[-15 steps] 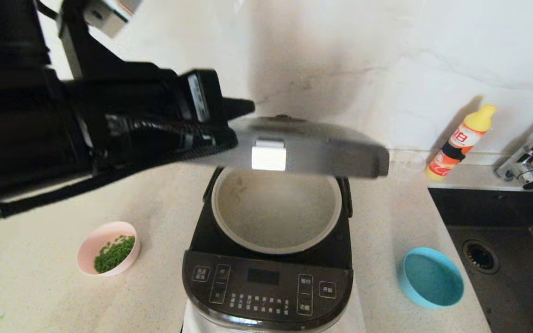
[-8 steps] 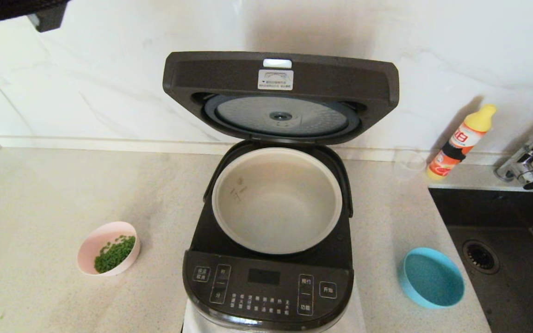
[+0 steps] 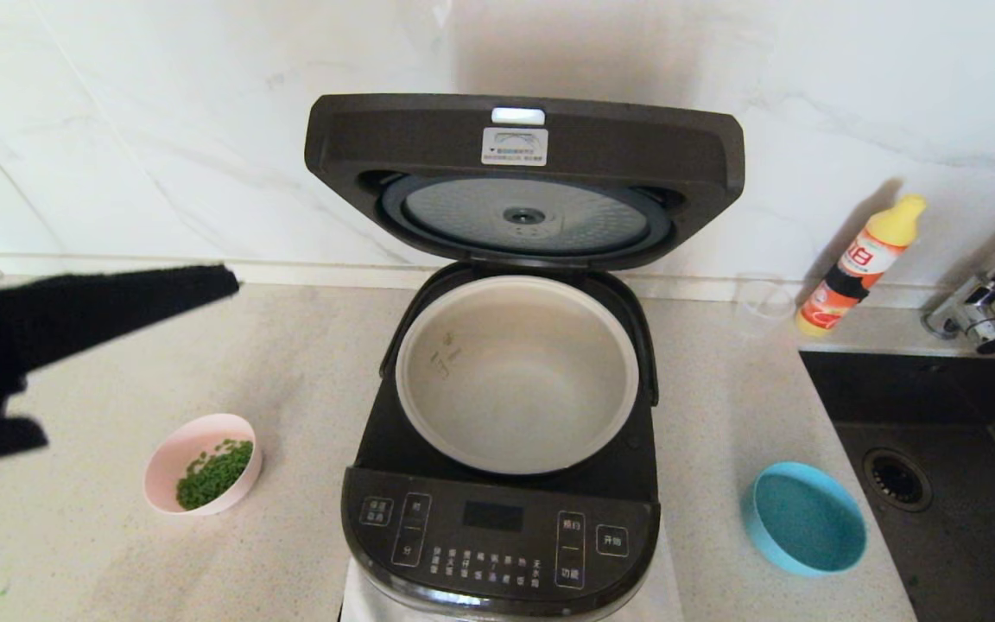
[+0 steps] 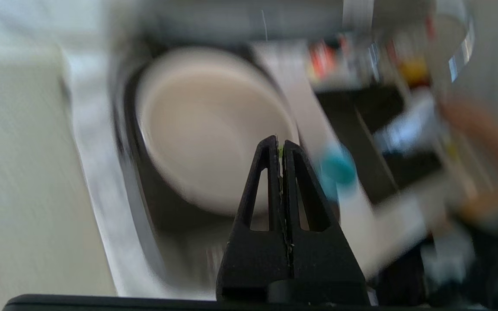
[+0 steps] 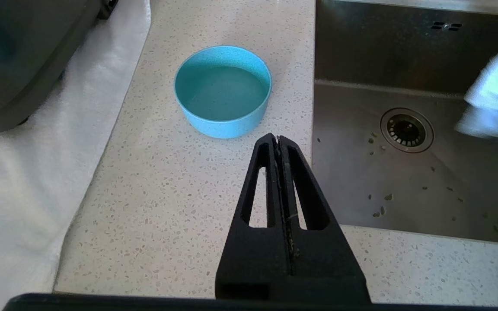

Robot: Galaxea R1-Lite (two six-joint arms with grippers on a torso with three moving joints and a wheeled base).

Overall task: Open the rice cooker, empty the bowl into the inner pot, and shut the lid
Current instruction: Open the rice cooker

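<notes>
Rice cooker (image 3: 502,484) stands at centre of the counter (image 3: 74,561), its long axis running 6 to 12 o'clock, button panel at the 6 o'clock end and cut off by the frame edge. Inside it sits the inner pot (image 3: 516,376), nothing visible in it. Behind, toward 12, the lid (image 3: 523,177) stands raised on its hinge, dimpled underside facing the camera. At 8 o'clock a pink bowl (image 3: 202,462) holds green bits; at 4 o'clock lies a blue bowl (image 3: 804,517). Left gripper (image 3: 225,278) hovers at 10 o'clock, fingers pressed together on nothing (its wrist view is badly smeared). Right gripper (image 5: 278,140), seen only in its own wrist view, is likewise closed, near the blue bowl and sink (image 5: 404,181)
</notes>
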